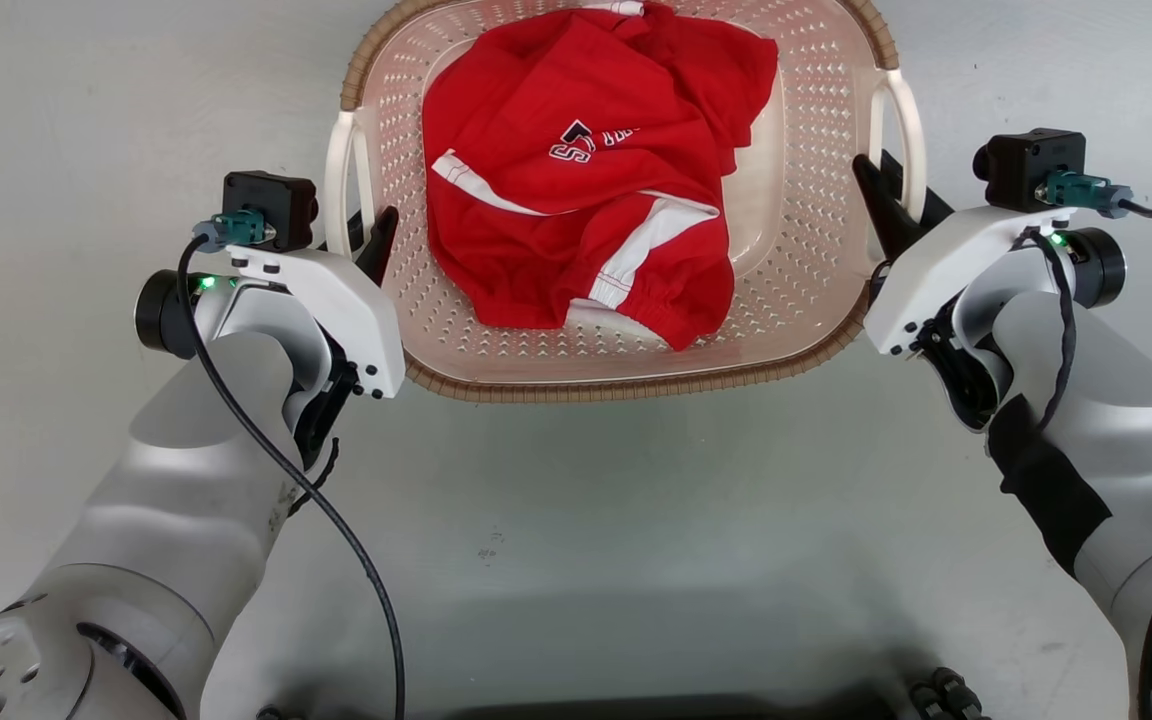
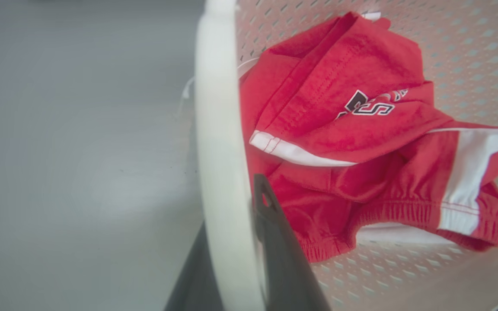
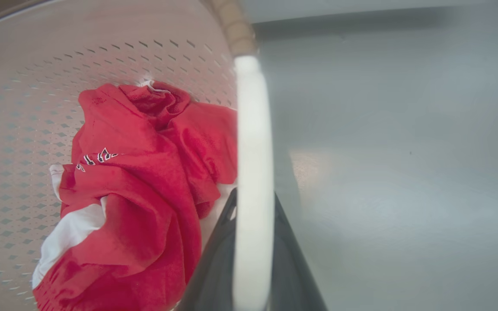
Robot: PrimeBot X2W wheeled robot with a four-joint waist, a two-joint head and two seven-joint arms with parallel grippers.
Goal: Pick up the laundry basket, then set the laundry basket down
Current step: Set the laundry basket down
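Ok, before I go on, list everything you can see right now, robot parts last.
laundry basket: one, pale pink with brown rim, centre, between the grippers
handles: two, white, one on each side of the basket
red clothing: one heap, red with white stripes, inside the basket
table: grey, all around
left gripper: one, dark fingers, shut on the left handle
right gripper: one, dark fingers, shut on the right handle
forearms: two, pale grey, lower corners

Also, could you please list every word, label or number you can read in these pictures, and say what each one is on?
"S": a dark block letter edged in white, printed on the red garment lying in the laundry basket.
The smaller lettering beside that letter: partly folded under and too blurred to read.
No other text is legible.
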